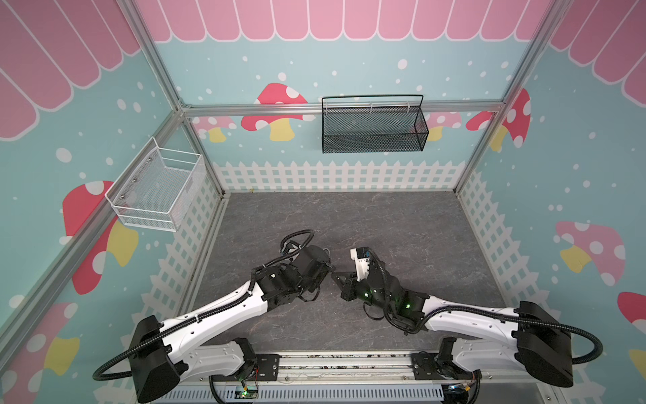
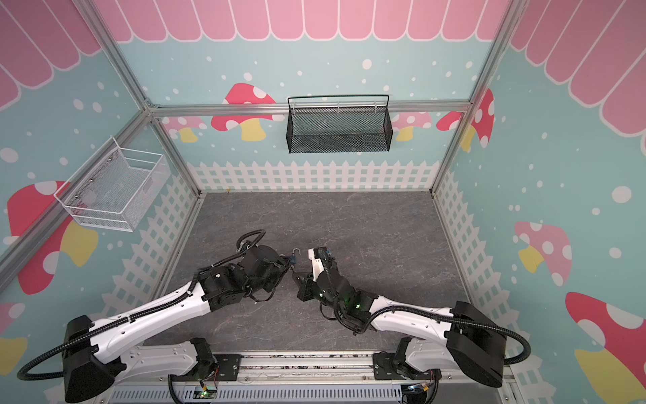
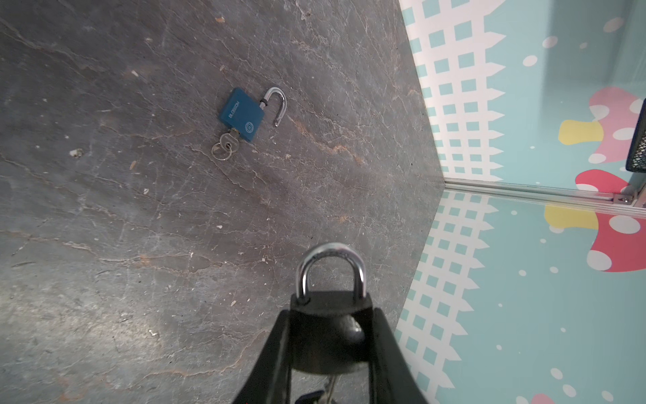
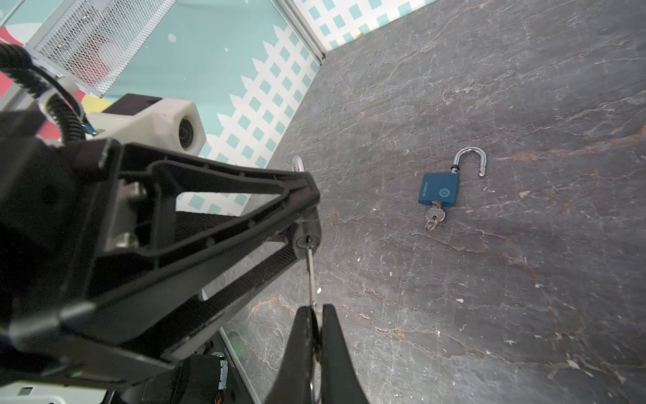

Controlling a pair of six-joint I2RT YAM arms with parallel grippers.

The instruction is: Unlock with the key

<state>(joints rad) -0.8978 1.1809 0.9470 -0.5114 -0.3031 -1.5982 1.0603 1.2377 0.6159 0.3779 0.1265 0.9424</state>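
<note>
My left gripper (image 3: 332,309) is shut on a black padlock (image 3: 325,335), its fingers pressing both sides of the body. The silver shackle (image 3: 330,255) sticks out past the fingertips with both legs seated in the body. My right gripper (image 4: 314,309) is shut on the head of a silver key (image 4: 311,276). The key's blade reaches to the keyhole (image 4: 307,240) in the padlock's underside, with its tip at the slot. In both top views the two grippers (image 1: 332,273) (image 2: 293,274) meet nose to nose above the middle of the floor, and the padlock and key are hidden there.
A blue padlock (image 4: 438,190) (image 3: 241,113) lies flat on the grey floor beyond the grippers, its shackle swung open and a key with a ring (image 4: 435,215) in it. A white wire basket (image 1: 157,190) hangs on the left wall and a black mesh basket (image 1: 372,124) on the back wall.
</note>
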